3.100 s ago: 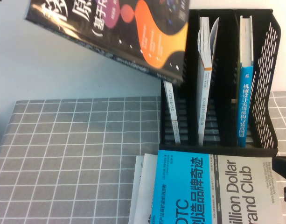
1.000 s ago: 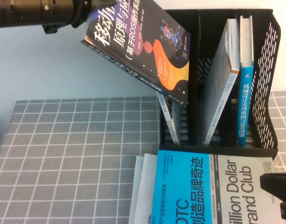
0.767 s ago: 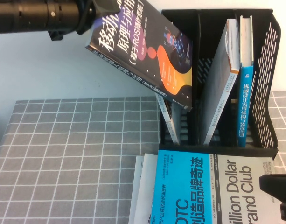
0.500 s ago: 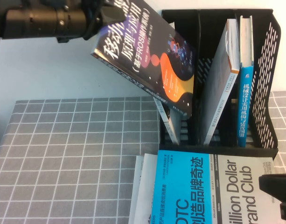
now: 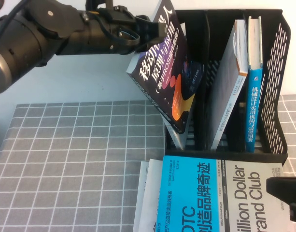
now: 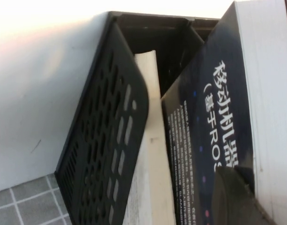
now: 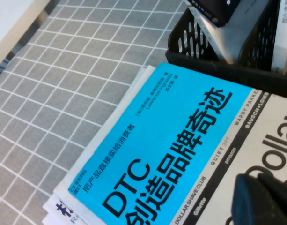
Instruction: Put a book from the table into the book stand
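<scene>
Left arm reaches in from upper left, stretched across above the table (image 5: 80, 159). Left gripper (image 5: 148, 30) is clamped on the top edge of the book (image 5: 169, 79), which hangs tilted, lower end inside the leftmost slot of the book stand (image 5: 271, 72). Right gripper (image 5: 285, 195) sits low at the right edge over the white book; can't tell its finger state.

A robot test bench got up as an office desk: a counter (image 5: 80, 159) under grey grid-patterned cloth against a bare white wall (image 5: 65, 77), a black file rack (image 5: 275, 72) holding books, more books (image 5: 210, 193) stacked in front.
</scene>
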`<state>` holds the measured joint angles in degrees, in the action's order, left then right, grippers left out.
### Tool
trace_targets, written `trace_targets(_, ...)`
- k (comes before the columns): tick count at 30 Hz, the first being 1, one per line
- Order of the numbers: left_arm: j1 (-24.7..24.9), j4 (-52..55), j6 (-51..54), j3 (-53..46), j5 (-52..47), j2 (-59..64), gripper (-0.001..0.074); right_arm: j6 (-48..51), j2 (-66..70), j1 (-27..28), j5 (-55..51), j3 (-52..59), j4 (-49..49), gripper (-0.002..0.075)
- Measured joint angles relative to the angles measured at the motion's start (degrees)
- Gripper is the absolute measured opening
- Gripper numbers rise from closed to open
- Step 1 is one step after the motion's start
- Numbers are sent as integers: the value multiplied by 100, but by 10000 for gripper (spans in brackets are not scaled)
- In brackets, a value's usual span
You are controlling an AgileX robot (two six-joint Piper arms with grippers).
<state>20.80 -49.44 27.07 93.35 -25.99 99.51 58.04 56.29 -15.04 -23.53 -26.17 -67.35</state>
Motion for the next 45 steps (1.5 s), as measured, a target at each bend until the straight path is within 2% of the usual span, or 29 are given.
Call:
trace_targets(7,10,-36,65,0,52,0,118,0,0,0,-135,0,-57,-3)
trace_targets(11,50,-86,541,0,51,0,134,0,0,0,-148,0,-71,-3)
trace_targets(13,90,-131,672,0,129,0,222,23,0,0,-136,0,-85,-3)
trace_targets(17,128,-258,856,25,315,-50,473,124,0,0,-103,0,-97,-3)
trace_targets(20,128,-281,1202,25,391,-101,516,152,0,0,-66,0,-107,-3)
trace_targets(22,128,-281,1374,25,446,-164,472,176,0,0,-7,0,-107,-3)
trace_targets(24,128,-281,1448,25,497,-274,393,170,11,0,62,0,-152,-3)
trace_targets(28,118,-258,1542,47,508,-681,134,578,178,0,95,0,-487,-3)
trace_targets(30,110,-104,1547,72,406,-977,57,1000,286,0,15,0,-709,-3)
trace_targets(33,110,216,1547,91,75,-1483,15,1620,344,0,69,0,-896,-3)
trace_targets(38,110,971,1206,-89,-451,-2348,3,1929,73,0,669,0,-818,-3)
trace_targets(41,110,1221,998,-616,-489,-2977,1,1978,-463,0,689,0,-240,-3)
trace_targets(45,110,1279,940,-1837,-111,-3887,1,1996,-1222,0,-164,0,513,-3)
